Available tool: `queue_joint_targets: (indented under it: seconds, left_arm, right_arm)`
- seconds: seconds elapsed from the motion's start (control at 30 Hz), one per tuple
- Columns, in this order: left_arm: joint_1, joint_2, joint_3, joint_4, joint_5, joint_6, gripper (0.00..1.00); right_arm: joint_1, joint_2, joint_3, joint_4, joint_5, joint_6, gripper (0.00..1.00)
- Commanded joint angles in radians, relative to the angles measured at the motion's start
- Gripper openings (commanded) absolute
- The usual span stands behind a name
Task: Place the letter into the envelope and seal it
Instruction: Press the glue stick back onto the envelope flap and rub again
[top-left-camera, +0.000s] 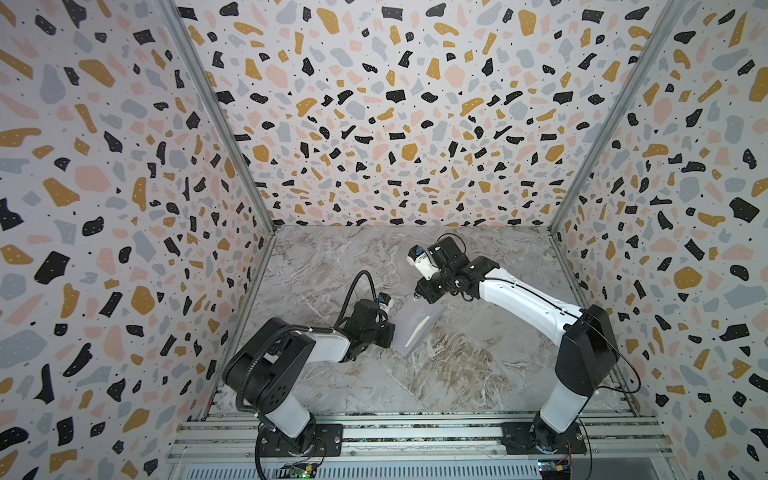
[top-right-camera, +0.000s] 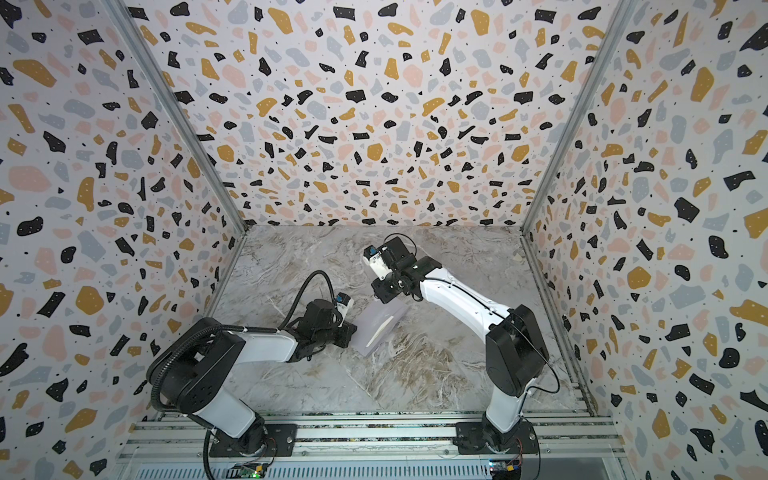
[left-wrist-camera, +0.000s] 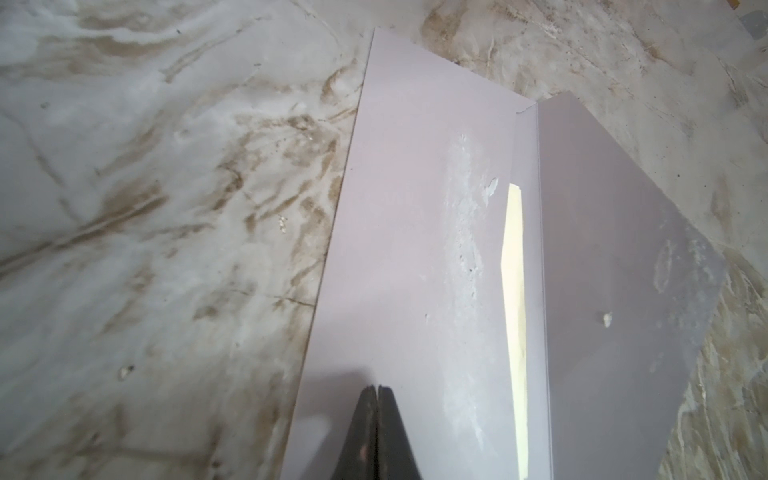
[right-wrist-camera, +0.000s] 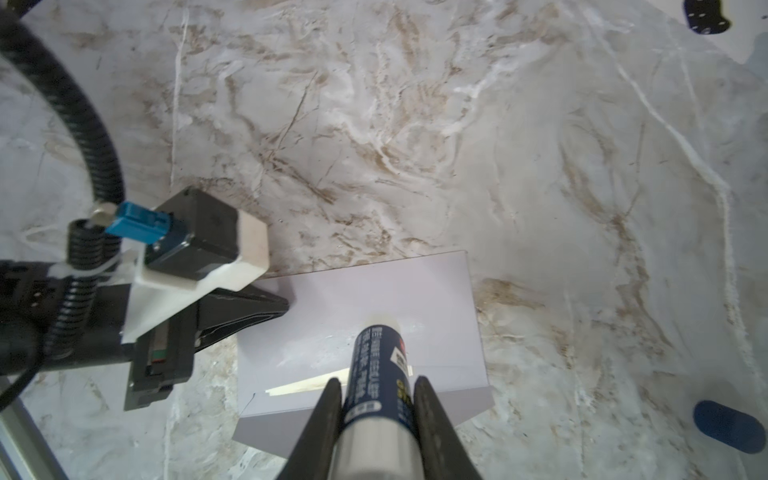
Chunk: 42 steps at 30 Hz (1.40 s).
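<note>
Black fingers of the left hand (left-wrist-camera: 377, 392) are pressed together with nothing between them, their tips resting on the envelope (left-wrist-camera: 399, 249) close to one long edge. The right hand (right-wrist-camera: 377, 383) is clamped on a glue stick (right-wrist-camera: 376, 357), whose white tip sits low over the envelope's face; whether it touches the paper I cannot tell.

Only the right wrist view shows the glue stick and a dark blue cap (right-wrist-camera: 729, 426) lying apart on the bench (right-wrist-camera: 457, 124). In both top views the wrists cover the fingers, and the envelope (top-left-camera: 415, 328) is a small pale slanted rectangle between the arms. The left wrist view alone shows white smears (left-wrist-camera: 461, 249) down the envelope's face.

The flap (left-wrist-camera: 615, 249) is folded back and lies open. The letter (left-wrist-camera: 513, 291) is inside the envelope, with just a thin cream strip visible at the mouth, so its border and print are hidden.

White and yellow print runs along the glue stick's navy label, but it is too blurred to read.
</note>
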Motion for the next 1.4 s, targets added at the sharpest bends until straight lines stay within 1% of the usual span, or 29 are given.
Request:
queue_joint_targets:
  seconds: [0.0, 0.2, 0.5, 0.83, 1.37]
  left_arm:
    - [0.005, 0.028, -0.005, -0.051, -0.03, 0.012, 0.0]
    - [0.005, 0.029, -0.007, -0.046, -0.027, 0.01, 0.0]
    - [0.005, 0.03, -0.014, -0.036, -0.026, 0.009, 0.0]
    - [0.005, 0.037, -0.019, -0.028, -0.024, 0.007, 0.0]
    - [0.005, 0.043, -0.022, -0.018, -0.019, 0.004, 0.0]
  right_arm:
    - [0.037, 0.017, -0.006, -0.013, -0.002, 0.0, 0.0]
    - [0.086, 0.065, -0.008, -0.028, 0.027, -0.001, 0.0]
    - [0.122, 0.113, -0.013, -0.052, 0.089, -0.012, 0.0]
    - [0.147, 0.147, -0.012, -0.045, 0.095, -0.007, 0.0]
    - [0.158, 0.176, -0.023, -0.032, 0.082, 0.004, 0.0]
